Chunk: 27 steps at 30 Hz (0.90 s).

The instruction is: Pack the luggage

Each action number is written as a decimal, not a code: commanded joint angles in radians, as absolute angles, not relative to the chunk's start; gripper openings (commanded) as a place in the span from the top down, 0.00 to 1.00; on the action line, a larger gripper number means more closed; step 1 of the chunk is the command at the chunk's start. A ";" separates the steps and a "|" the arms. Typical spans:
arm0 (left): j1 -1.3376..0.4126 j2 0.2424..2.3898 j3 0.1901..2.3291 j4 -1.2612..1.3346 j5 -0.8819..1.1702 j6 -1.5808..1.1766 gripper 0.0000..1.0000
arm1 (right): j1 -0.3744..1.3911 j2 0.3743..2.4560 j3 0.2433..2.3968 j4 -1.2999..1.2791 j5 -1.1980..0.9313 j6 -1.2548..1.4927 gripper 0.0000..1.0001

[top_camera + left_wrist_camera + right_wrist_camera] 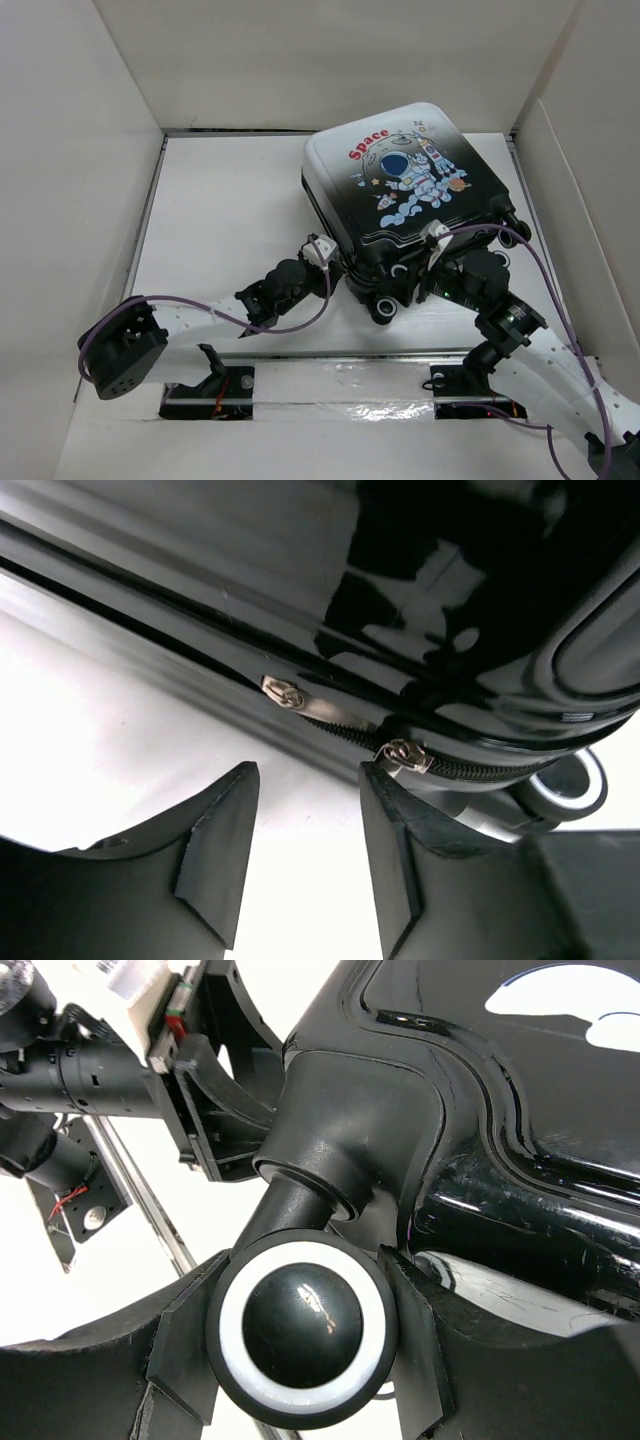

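With the luggage lying shut on the table, zipping seems in hand: the right gripper clamps its wheel, while the left gripper, fingers half-open and empty (zip pulls just beyond), must pinch one.

Your overhead camera sits above and behind the arms, looking down and forward. It is far enough back to take in the whole bench and the entire suitcase. Your left wrist camera looks out between the fingers of the left hand, low over the bench and very near the suitcase's side seam, with the zip pulls mid-frame. Your right wrist camera looks out past the right hand, closer still, and one wheel fills its lower half. It also catches the left hand beyond. Both wrist views face the suitcase's near end, which the overhead view also covers.
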<state>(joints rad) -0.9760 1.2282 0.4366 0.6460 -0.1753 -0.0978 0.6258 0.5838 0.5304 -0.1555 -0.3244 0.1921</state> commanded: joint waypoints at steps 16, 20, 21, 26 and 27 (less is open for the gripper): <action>-0.989 1.218 0.466 0.652 -0.031 -0.075 0.61 | 0.578 0.612 0.589 -0.072 -0.244 0.167 1.00; -0.989 1.267 0.509 0.676 -0.078 -0.055 0.61 | 0.578 0.607 0.591 -0.069 -0.261 0.170 1.00; -0.989 1.276 0.515 0.684 -0.084 -0.049 0.61 | 0.578 0.604 0.589 -0.071 -0.261 0.170 1.00; -0.989 1.322 0.558 0.707 -0.127 -0.032 0.71 | 0.578 0.584 0.589 -0.086 -0.267 0.166 1.00; -0.989 1.330 0.563 0.709 -0.130 -0.031 0.77 | 0.578 0.583 0.586 -0.087 -0.267 0.166 1.00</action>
<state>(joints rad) -0.9916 1.3083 0.5003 0.6235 -0.0837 -0.0563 0.5983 0.6014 0.5362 -0.1490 -0.3222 0.1715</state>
